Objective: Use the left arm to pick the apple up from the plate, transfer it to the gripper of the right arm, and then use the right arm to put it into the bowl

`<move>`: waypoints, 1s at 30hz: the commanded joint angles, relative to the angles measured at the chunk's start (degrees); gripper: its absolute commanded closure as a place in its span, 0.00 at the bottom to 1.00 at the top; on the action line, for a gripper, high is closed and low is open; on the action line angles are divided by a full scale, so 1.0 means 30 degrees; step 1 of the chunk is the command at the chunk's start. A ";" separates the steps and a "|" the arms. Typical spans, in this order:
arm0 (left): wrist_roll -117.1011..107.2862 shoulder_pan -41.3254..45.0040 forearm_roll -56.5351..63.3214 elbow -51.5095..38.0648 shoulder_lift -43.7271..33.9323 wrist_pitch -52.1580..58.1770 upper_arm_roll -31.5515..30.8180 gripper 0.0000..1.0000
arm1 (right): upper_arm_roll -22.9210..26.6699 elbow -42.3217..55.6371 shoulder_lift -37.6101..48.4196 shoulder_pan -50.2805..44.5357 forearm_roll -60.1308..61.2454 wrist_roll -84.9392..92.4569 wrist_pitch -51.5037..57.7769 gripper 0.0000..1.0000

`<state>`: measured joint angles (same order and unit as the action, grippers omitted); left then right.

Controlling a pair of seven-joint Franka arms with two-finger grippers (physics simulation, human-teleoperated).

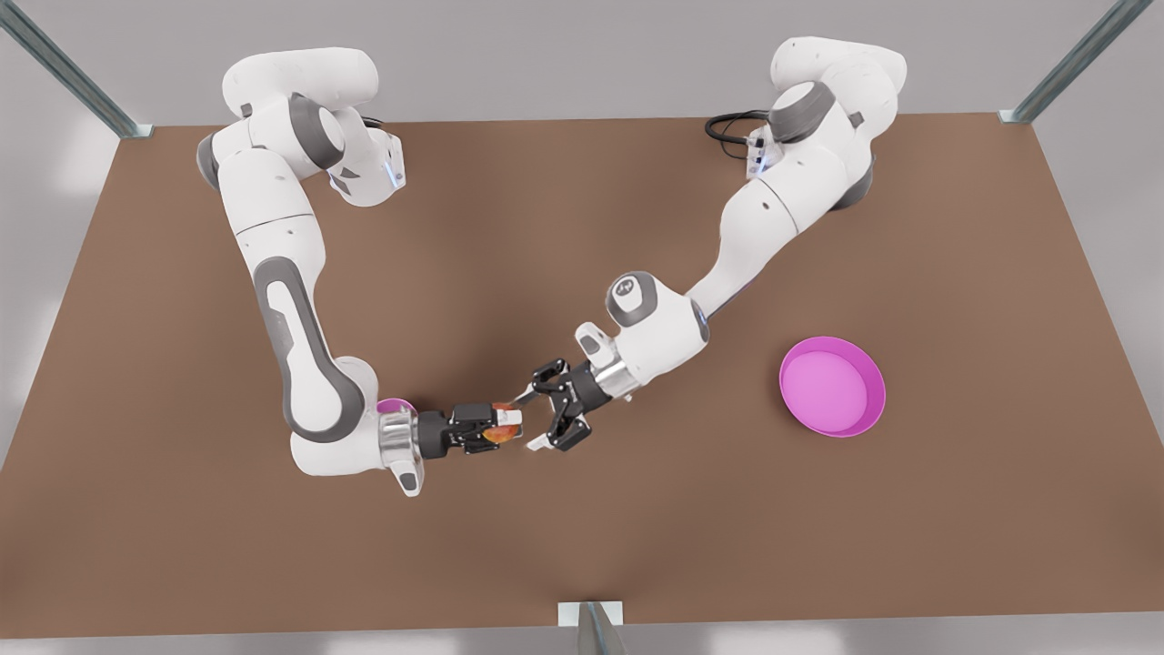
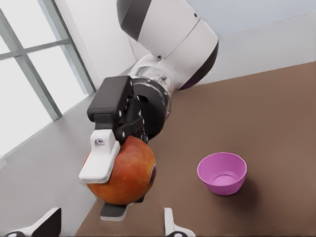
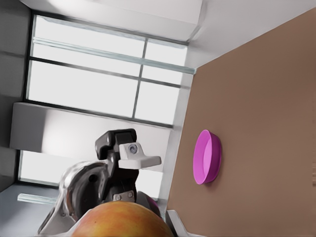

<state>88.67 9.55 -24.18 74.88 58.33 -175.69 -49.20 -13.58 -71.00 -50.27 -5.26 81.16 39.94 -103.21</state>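
The reddish-orange apple (image 1: 497,435) (image 2: 126,173) (image 3: 123,222) hangs above the table, clamped between the fingers of my right gripper (image 1: 503,428), which is on the arm at the front view's left. My left gripper (image 1: 529,420) (image 2: 109,228) faces it from the front view's right. It is open, with its fingertips spread wide just short of the apple. The small deep pink bowl (image 1: 393,405) (image 2: 222,173) peeks out from under the right arm's wrist. The wide pink plate (image 1: 823,387) (image 3: 207,155) lies bare at the front view's right.
Both arms meet low over the middle of the brown table (image 1: 582,227). A metal post (image 1: 591,628) stands at the near edge, and frame bars (image 1: 1073,64) rise at the far corners.
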 commanded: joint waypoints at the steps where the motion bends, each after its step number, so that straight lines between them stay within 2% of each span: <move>1: 0.0003 -0.1743 0.0002 0.2397 -0.0895 -0.0966 -0.1117 0.00 | -0.0015 0.0026 0.0027 0.0025 -0.0130 -0.0190 0.0009 0.51; 2: -0.1019 -0.5249 -0.0057 0.5847 -0.1890 -0.0734 -0.3104 0.00 | 0.0014 -0.0004 0.0027 0.0054 -0.0130 -0.0190 0.0038 0.51; 3: -0.2186 -0.7712 -0.0057 0.7959 -0.2941 0.0548 -0.3813 0.00 | 0.0073 -0.0004 0.0027 0.0054 -0.0130 -0.0131 0.0096 0.51; 4: -0.5670 -0.9973 0.0089 0.8409 -0.4322 0.5665 -0.3349 0.00 | 0.0131 -0.0004 0.0027 0.0112 -0.0130 -0.0161 0.0097 0.51; 5: -0.6469 -1.1145 0.0729 0.8001 -0.4674 0.8745 -0.2675 0.00 | 0.0132 -0.0004 0.0027 0.0171 -0.0130 -0.0131 0.0097 0.51; 7: -1.4963 -1.1854 0.8609 0.3137 -0.4588 1.8511 -0.1822 0.00 | 0.0190 -0.0004 0.0027 0.0288 -0.0160 -0.0102 0.0126 0.51; 10: -2.1671 -1.1679 1.4440 -0.0174 -0.4997 2.6656 -0.2085 0.00 | 0.0249 0.0026 0.0086 0.1020 -0.0862 -0.0043 0.0155 0.51; 12: -2.5013 -1.1708 1.7663 -0.0877 -0.6578 3.0023 -0.2320 0.00 | 0.0219 0.0026 0.0057 0.1869 -0.1156 0.0103 0.0184 0.50; 14: -2.7154 -1.1650 1.8195 -0.1523 -0.8248 3.2694 -0.2320 0.00 | 0.0219 0.0026 0.0057 0.2631 -0.1830 0.0191 0.0478 0.50; 18: -3.2487 -1.1767 1.8049 -0.2138 -0.9333 3.3107 -0.2379 0.00 | 0.0249 -0.0267 -0.0031 0.4155 -0.3645 0.1011 0.0858 0.50; 19: -3.2517 -1.0571 1.7056 -0.2198 -1.0445 3.2960 -0.0162 0.00 | 0.0249 -0.0793 -0.0060 0.4478 -0.4553 0.1801 0.1210 0.50; 20: -3.2371 -0.5798 1.2667 -0.2168 -1.2349 3.2609 0.7452 0.00 | 0.0219 -0.1673 0.0057 0.4858 -0.5168 0.2709 0.1327 0.50; 21: -3.2370 -0.2395 0.9263 -0.1847 -1.3551 3.1613 1.2850 0.00 | 0.0190 -0.1878 0.0144 0.5385 -0.6369 0.3267 0.2147 0.50; 22: -3.2515 -0.1022 0.8704 -0.1060 -1.4369 3.0913 1.4664 0.00 | 0.0015 -0.2199 0.0378 0.5794 -0.7245 0.3530 0.2498 0.50; 23: -3.3742 0.0825 0.8645 0.0988 -1.5891 2.9012 1.6657 0.00 | -0.0015 -0.2784 0.0671 0.6030 -0.8272 0.4378 0.2528 0.50; 24: -3.4740 0.1679 0.8557 0.2282 -1.6657 2.7572 1.7425 0.00 | -0.0015 -0.3313 0.1051 0.6148 -0.8742 0.4674 0.2528 0.49; 26: -3.6529 0.1915 0.7707 0.3105 -1.6601 2.5021 1.7660 0.00 | -0.0015 -0.3900 0.1872 0.6178 -1.1169 0.4820 0.2383 0.49; 27: -3.6911 0.1798 0.7824 0.2930 -1.6102 2.5224 1.7660 0.00 | -0.0015 -0.3929 0.1932 0.6177 -1.1965 0.4995 0.2353 0.49; 29: -3.7497 0.1124 0.7883 0.0500 -1.4199 2.8094 1.7660 0.00 | -0.0015 -0.3929 0.1932 0.6119 -1.3197 0.5201 0.1972 0.49; 30: -3.7497 0.1065 0.7883 0.0439 -1.4139 2.8389 1.7660 0.00 | -0.0044 -0.3842 0.1961 0.6148 -1.4103 0.5201 0.1650 0.49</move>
<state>15.60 13.00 0.94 77.34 15.07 -92.40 3.69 -13.68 -82.60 -44.53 13.14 45.61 46.99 -97.49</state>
